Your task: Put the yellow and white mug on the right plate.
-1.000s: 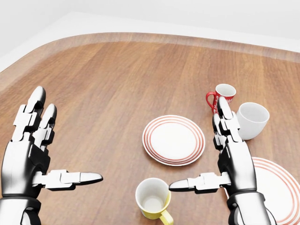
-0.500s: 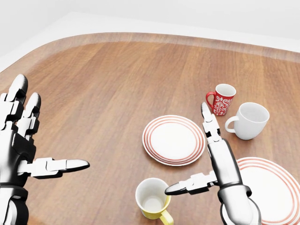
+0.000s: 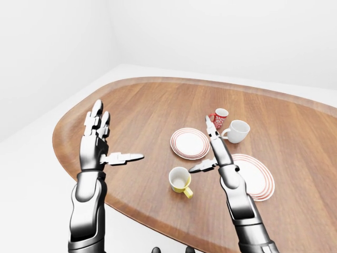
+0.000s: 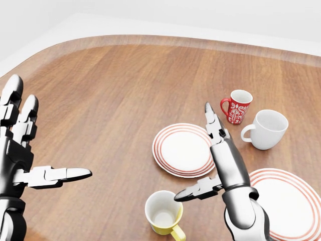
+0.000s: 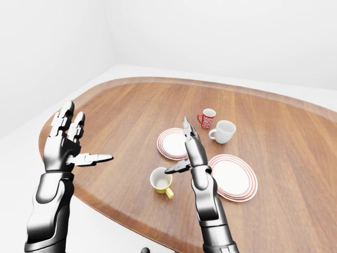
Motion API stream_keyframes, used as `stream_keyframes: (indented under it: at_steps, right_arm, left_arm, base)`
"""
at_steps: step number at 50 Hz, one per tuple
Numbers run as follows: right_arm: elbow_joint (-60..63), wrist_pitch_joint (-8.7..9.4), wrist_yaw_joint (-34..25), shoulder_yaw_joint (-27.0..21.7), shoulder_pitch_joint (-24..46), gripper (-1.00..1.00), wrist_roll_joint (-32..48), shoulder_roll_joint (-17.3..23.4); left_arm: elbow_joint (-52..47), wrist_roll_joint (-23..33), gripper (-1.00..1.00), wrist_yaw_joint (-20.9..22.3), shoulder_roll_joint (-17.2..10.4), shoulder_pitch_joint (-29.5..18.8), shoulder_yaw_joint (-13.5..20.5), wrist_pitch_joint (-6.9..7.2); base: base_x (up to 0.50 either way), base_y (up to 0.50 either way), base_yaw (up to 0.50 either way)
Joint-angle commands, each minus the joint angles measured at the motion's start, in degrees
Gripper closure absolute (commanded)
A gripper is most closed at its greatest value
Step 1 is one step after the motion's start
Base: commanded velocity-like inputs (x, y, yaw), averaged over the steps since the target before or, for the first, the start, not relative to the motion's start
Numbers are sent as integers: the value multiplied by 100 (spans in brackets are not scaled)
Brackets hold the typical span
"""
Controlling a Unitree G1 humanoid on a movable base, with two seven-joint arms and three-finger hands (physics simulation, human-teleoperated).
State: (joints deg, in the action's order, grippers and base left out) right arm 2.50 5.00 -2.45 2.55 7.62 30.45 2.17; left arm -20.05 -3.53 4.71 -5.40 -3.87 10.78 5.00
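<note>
The wooden worktop fills most of the head view, its rounded edge running along the top and the upper left of the frame.

The yellow and white mug stands upright on the worktop at the bottom centre of the head view, mouth up, its handle turned toward the lower right. It rests on bare wood, apart from both plates.

The right plate, white with red rings, lies flat at the lower right of the head view and is partly covered by the right forearm. A second red-ringed plate lies at the centre of the frame, above the mug.

A red patterned mug stands upright at the upper right of the head view, and a white mug sits just beside it to the right; whether the two touch cannot be told.

The right robot hand is raised above the worktop, just right of the yellow and white mug, fingers extended toward the top of the frame and thumb pointing left over the mug's upper right rim. It is fully spread and holds nothing.

The left robot hand is at the left edge of the head view, well apart from all the crockery, fingers straight up, thumb pointing right, likewise spread wide and empty.
</note>
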Motion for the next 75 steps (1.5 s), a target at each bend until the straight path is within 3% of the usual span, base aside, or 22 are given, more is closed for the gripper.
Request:
stream_keyframes:
  at_steps: [1, 26, 30, 32, 39, 44, 55, 75]
  right_arm:
    - [-377, 0, 155, 169, 141, -100, 519, -57]
    - [-1941, 0, 382, 247, 344, -100, 689, -89]
    - [-2405, -140, 446, 229, 479, -100, 618, -91]
    - [-2768, -297, 548, 223, 629, -100, 597, -88]
    - [-3327, -510, 683, 247, 869, -100, 612, -115]
    - [-3219, -425, 647, 299, 846, -100, 698, -166]
    - [-3970, -772, 905, 346, 1047, -100, 809, -202]
    - [-4075, -900, 893, 370, 1020, -100, 859, -230]
  left_arm:
    - [-23, -55, -91, -4, -44, -63, 75, 0]
    - [-75, -45, -91, 10, -36, -29, 60, 0]
    - [-75, -30, -91, 18, -24, -12, 38, 0]
    - [-153, -41, -91, 22, -30, -11, 53, 0]
    - [-211, -71, -91, 31, -51, -42, 94, 0]
    - [-256, -100, -91, 33, -67, -61, 130, 0]
    - [-211, -114, -91, 28, -72, -78, 135, 0]
    - [-135, -59, -91, 47, -39, -17, 79, 0]
  base:
    - [0, 0, 0]
    - [0, 0, 0]
    - [0, 0, 0]
    - [0, 0, 0]
    - [0, 0, 0]
    - [0, 0, 0]
    - [0, 0, 0]
    - [0, 0, 0]
